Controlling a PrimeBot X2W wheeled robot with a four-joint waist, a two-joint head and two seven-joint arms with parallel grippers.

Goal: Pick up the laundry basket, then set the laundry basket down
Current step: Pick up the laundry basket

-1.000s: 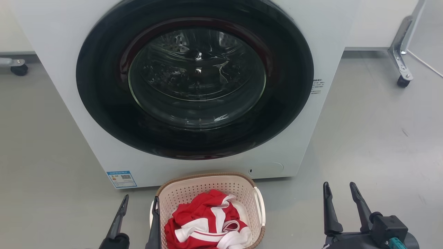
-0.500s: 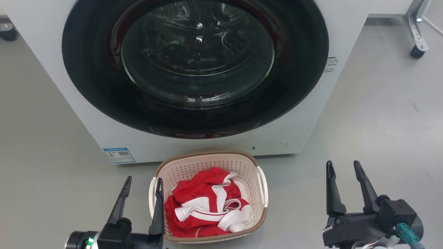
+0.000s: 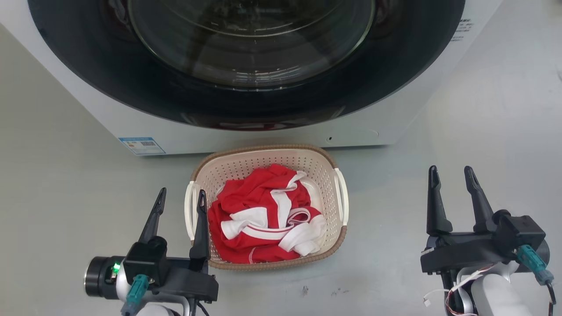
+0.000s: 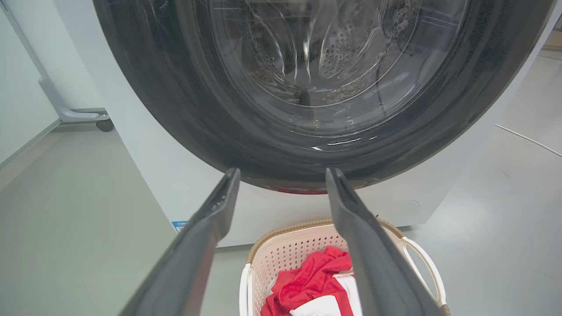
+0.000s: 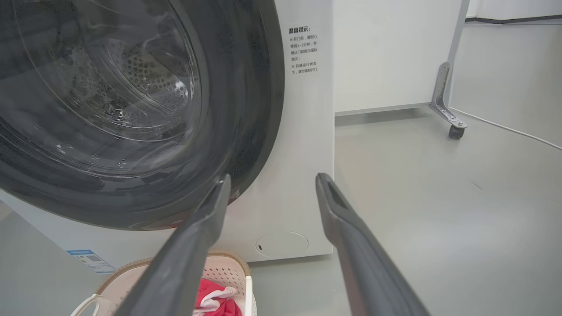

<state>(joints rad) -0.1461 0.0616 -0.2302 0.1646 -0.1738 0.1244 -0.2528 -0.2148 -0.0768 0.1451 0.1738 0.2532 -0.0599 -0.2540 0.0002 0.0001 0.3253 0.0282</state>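
Observation:
The laundry basket [image 3: 246,164] is cream with perforated walls, a brown woven-look rim and white side handles. It stands on the floor right in front of the washing machine and holds red and white clothes [image 3: 263,215]. My left gripper [image 3: 182,193] is open at the basket's left side, its inner finger [image 3: 202,219] lying over the left handle in this view. My right gripper [image 3: 451,170] is open and stands well to the right of the basket. The left wrist view shows the basket [image 4: 290,254] below the left gripper [image 4: 282,172]. The right wrist view has the basket [image 5: 228,270] at the lower left of the right gripper [image 5: 273,177].
The white washing machine [image 3: 395,127] with its big dark round door [image 3: 250,44] shut rises just behind the basket. Grey floor spreads to both sides. A metal leg on a caster [image 5: 454,127] stands far off to the right.
The whole head picture has shifted: the camera looks lower and closer, so the basket and both gripper bodies show in full. Both grippers stay open; the basket stays by the washer.

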